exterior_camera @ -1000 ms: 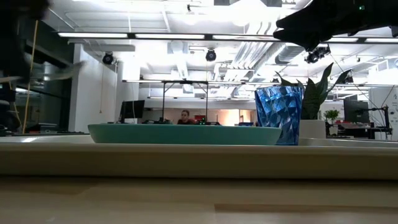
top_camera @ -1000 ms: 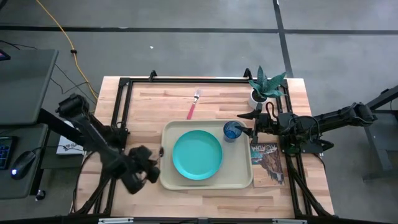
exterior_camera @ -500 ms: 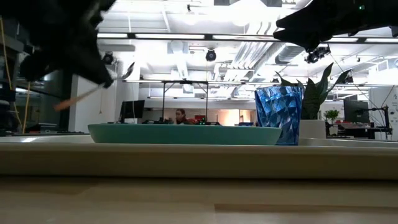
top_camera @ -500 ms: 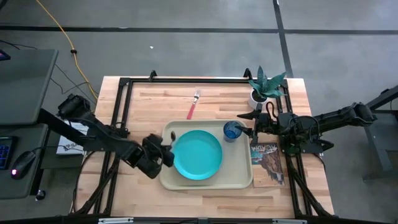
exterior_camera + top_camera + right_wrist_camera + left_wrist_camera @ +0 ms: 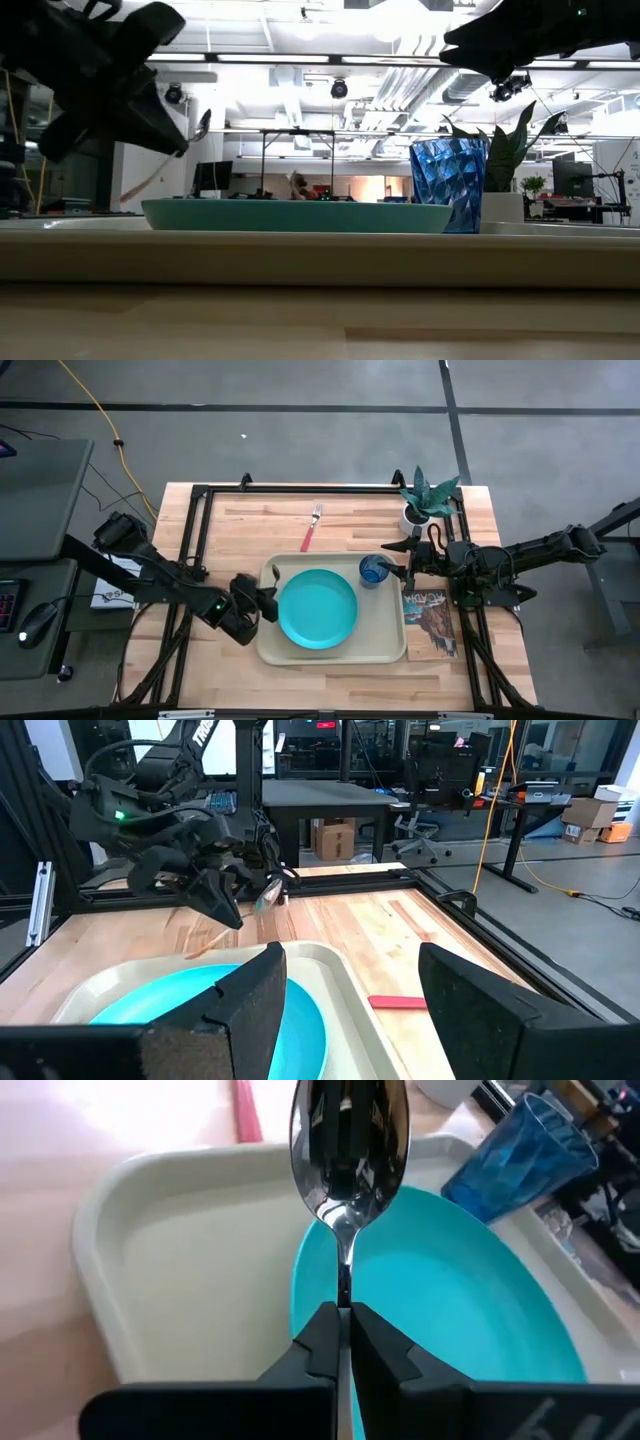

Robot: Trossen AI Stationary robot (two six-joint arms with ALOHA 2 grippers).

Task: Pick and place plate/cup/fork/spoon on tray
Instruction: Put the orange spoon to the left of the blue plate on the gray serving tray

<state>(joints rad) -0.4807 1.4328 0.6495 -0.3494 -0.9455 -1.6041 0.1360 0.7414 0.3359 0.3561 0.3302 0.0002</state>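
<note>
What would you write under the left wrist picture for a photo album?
Left gripper holds the spoon over the tray, at the plate's edge, cup behind.

Overhead camera: straight down on the whole wooden table [image 5: 250, 530], both arms and the large rectangular beige plastic tray [image 5: 385, 643].

Low camera: at table-top height, level across the tray rim [image 5: 320, 255] into the room, close to the round turquoise plastic plate [image 5: 295, 215] and small translucent dark-blue tumbler [image 5: 448, 185].

Left wrist camera: very near, angled down past its own dark fingers [image 5: 375, 1355] onto plate [image 5: 450, 1310], tumbler [image 5: 515, 1155] and tray [image 5: 180, 1270].

Right wrist camera: low, facing across the table past its own fingers [image 5: 470, 1010]; shares plate [image 5: 150, 1000] and tray [image 5: 335, 980].
</note>
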